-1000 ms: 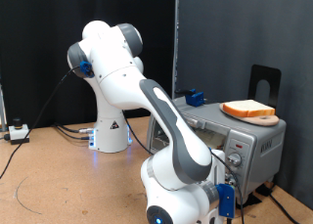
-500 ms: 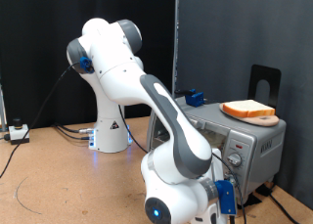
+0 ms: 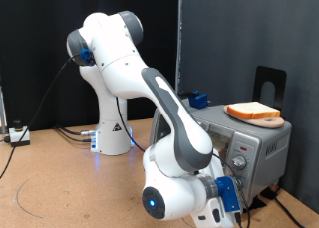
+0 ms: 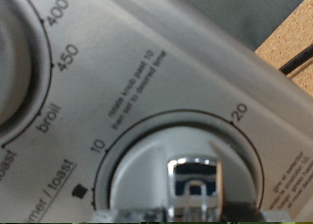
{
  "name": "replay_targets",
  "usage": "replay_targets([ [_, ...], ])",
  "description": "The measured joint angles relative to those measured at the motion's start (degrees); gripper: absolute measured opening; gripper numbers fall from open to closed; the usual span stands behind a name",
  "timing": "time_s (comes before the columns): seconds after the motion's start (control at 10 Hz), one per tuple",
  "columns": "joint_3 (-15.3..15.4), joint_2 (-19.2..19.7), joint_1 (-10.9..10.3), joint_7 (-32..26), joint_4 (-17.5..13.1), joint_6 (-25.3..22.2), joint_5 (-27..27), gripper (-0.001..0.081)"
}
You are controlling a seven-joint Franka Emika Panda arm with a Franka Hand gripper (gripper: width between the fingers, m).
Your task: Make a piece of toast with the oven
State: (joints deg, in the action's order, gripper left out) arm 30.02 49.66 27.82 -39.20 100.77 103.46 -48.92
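Note:
The oven is a silver-grey box at the exterior view's right. A slice of toast lies on a wooden board on its roof. My gripper hangs low in front of the oven's knob panel, and my own wrist covers its fingers. In the wrist view the oven panel fills the frame. The timer knob, with a chrome grip and marks 10 and 20, sits very close ahead. Part of the temperature knob shows beside the marks 400, 450 and broil. No finger shows clearly in that view.
A black stand rises behind the toast. A small blue object sits on the oven's back edge. Cables trail over the wooden table near the arm's base, and a white box lies at the left edge.
My wrist has turned, with the hand staying by the oven's knob panel. The toast and oven have not moved.

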Motion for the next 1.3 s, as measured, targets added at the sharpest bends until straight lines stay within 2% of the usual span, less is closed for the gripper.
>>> replay_targets([
  [0.3, 0.0, -0.18, 0.18, -2.63, 0.54, 0.42, -0.9, 0.0099],
  [0.8, -0.01, -0.18, 0.18, -1.8, 0.55, 0.42, -0.96, 0.0099],
  [0.9, -0.03, -0.24, 0.28, -1.59, 0.02, 0.84, -1.65, 0.0135],
  [1.0, -0.03, -0.3, 0.5, -0.95, -0.73, 0.84, -1.88, 0.0135],
  [1.1, -0.03, -0.32, 0.67, -0.29, -1.37, 0.79, -1.89, 0.0321],
  [1.2, -0.04, -0.32, 0.8, 0.37, -1.97, 0.62, -1.89, 0.0321],
  [1.3, -0.04, -0.32, 0.94, 0.9, -2.49, 0.19, -1.89, 0.0503],
])
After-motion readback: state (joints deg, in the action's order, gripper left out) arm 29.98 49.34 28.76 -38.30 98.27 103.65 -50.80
